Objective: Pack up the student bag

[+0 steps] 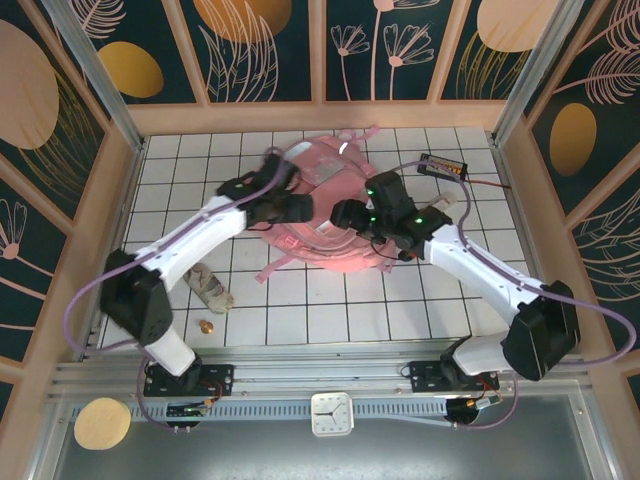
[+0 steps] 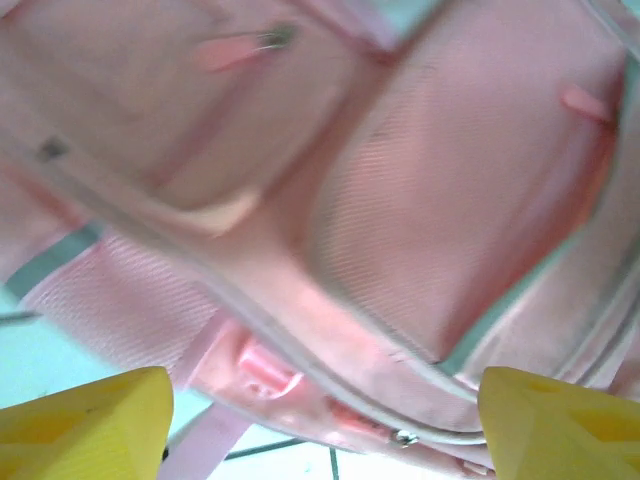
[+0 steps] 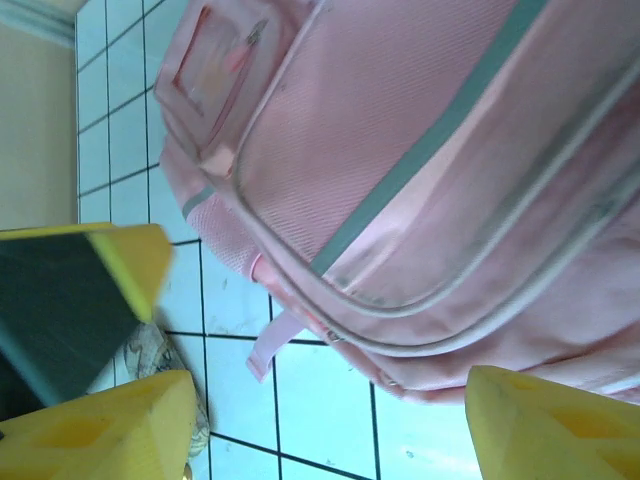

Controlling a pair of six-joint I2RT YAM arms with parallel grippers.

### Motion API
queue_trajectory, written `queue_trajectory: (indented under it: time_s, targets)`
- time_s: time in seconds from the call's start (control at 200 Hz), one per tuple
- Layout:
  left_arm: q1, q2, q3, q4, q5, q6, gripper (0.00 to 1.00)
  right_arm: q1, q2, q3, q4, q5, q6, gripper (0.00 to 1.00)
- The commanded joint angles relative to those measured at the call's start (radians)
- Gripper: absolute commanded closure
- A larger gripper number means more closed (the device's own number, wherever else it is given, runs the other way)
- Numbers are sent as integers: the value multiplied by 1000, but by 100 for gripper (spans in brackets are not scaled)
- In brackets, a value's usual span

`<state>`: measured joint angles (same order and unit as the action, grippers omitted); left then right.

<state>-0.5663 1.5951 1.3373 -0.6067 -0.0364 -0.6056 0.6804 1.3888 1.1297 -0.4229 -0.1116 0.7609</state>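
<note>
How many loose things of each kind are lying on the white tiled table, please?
pale pink fabric backpack: 1
small black box-shaped device with trailing wires: 1
crumpled grey-and-brown patterned bundle: 1
small round golden object: 1
partly hidden pale object: 1
Total: 5

White links, black joints, lilac cables, yellow claw fingers.

Student bag pale pink w/ grey strips, table white tiles w/ dark grid, left tool yellow-tipped.
</note>
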Motion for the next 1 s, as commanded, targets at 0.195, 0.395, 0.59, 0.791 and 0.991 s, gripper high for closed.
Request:
queue_trajectory:
  time_s: [0.195, 0.395, 0.59, 0.791, 0.991]
  targets:
    - [167, 36, -217, 398, 315, -224, 27, 122, 186, 109, 13, 53, 66, 32]
    - [171, 149, -211, 465, 373, -235, 32, 122, 200, 139, -5, 79, 64, 32]
    - [172, 193, -235, 488, 415, -247, 38, 119, 202, 128, -5, 84, 83, 32]
    - [172, 269, -208, 516, 477, -241, 100, 129, 211, 119, -14, 90, 100, 32]
    - [172, 203, -175, 602, 572, -349, 100, 168, 234, 164, -140, 179, 138, 33]
